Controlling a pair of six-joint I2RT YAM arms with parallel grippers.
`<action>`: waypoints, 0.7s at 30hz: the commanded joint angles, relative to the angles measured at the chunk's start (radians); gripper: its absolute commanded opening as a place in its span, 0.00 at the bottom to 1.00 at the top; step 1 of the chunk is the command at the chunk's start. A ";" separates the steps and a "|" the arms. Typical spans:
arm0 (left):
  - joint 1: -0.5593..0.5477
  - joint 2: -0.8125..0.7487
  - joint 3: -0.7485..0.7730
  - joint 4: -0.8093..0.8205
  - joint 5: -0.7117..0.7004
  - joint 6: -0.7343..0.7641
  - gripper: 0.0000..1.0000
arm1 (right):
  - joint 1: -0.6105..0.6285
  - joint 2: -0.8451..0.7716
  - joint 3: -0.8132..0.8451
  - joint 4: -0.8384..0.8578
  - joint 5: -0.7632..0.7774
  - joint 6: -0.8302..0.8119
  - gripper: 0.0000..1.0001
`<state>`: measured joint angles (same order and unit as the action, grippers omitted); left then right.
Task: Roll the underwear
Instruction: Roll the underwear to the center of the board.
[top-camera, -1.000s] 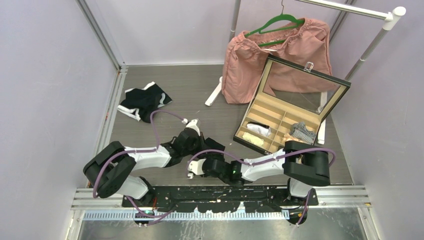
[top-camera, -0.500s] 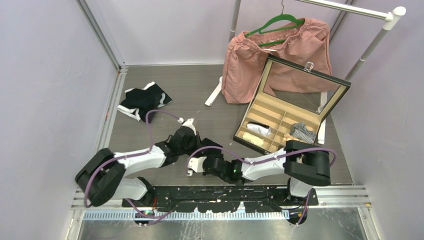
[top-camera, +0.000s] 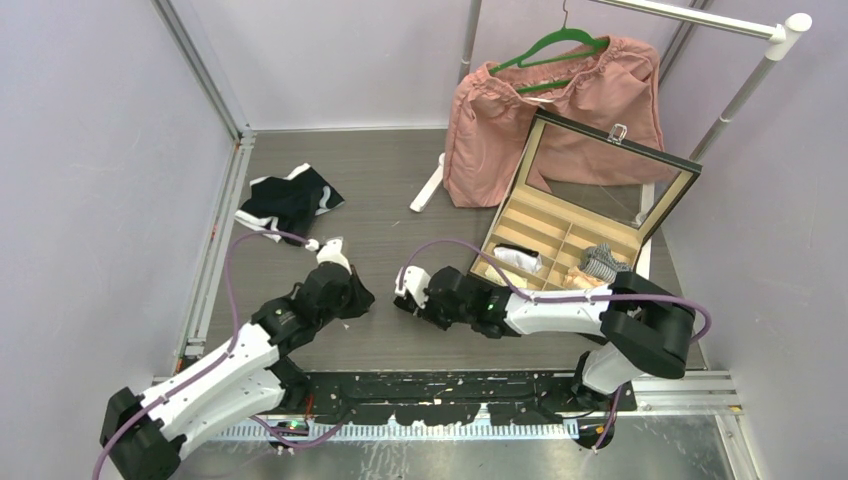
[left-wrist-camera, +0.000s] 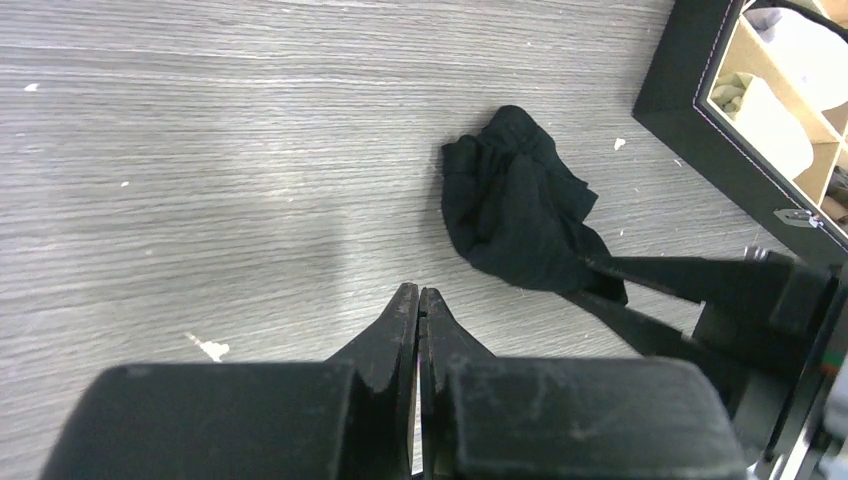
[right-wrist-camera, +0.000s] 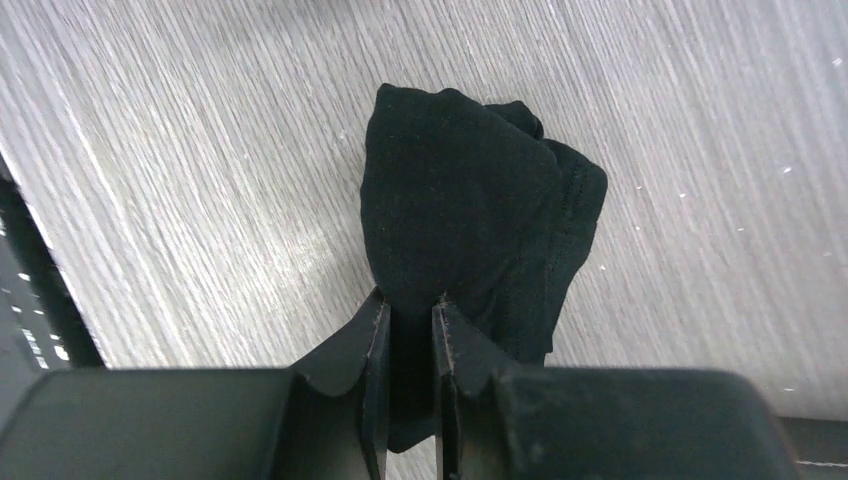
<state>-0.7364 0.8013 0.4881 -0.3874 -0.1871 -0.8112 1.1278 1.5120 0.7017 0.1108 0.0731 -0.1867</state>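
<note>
On the grey wood-grain table (left-wrist-camera: 200, 150), near the open organizer box (left-wrist-camera: 700, 130), I am pinching the bunched black underwear (right-wrist-camera: 470, 210) in my right gripper (right-wrist-camera: 405, 335) so its roll cannot spring loose, my left gripper (left-wrist-camera: 420, 300) hovering just beside it, pressed together on nothing.

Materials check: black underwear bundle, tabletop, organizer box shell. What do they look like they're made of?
The black underwear looks like soft matte knit, probably a cotton blend: it creases loosely and shows a stitched hem. The tabletop looks like grey wood-grain laminate, with printed streaks and a slight sheen. The organizer box has a black leather-look shell with pale edge stitching; real or faux, I can't tell.
</note>
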 joint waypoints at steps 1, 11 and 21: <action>0.005 -0.088 -0.001 -0.123 -0.059 0.006 0.02 | -0.053 -0.018 0.033 0.020 -0.226 0.193 0.01; 0.005 -0.078 0.018 -0.041 0.058 0.069 0.01 | -0.143 0.037 0.015 0.200 -0.429 0.513 0.01; 0.004 0.017 0.029 0.073 0.130 0.091 0.01 | -0.218 0.107 -0.018 0.305 -0.462 0.739 0.01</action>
<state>-0.7364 0.7963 0.4877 -0.4084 -0.0994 -0.7464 0.9310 1.5959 0.6994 0.3294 -0.3599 0.4381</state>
